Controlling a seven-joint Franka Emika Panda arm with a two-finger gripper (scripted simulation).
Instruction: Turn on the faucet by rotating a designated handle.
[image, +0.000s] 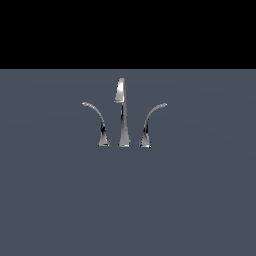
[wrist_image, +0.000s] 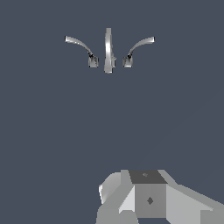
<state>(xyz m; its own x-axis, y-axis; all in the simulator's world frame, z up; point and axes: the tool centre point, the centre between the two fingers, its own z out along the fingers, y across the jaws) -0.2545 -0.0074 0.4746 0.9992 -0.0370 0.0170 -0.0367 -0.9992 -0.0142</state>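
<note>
A flat slate-grey bench (image: 128, 200) fills the exterior view under a black backdrop, and the faucet (image: 121, 112) stands alone on it: a tall tapered spout (image: 120, 95) between two curved levers. The handle (image: 97, 120), the lever whose thin tip curls toward the exterior view's left, sits just beside the spout; its mirror-image lever (image: 150, 122) curls the other way. No arm shows here.

From the wrist view, the same chrome set sits well away, the handle (wrist_image: 81, 46) untouched. Only the grey body of the pincer (wrist_image: 144, 197) shows at the frame's edge; its fingers are out of sight, so I cannot tell whether it is open or closed.

I judge this the approach step, with nothing yet turned. The next move calls for closing in on the handle's slender tip and clearing the spout.
</note>
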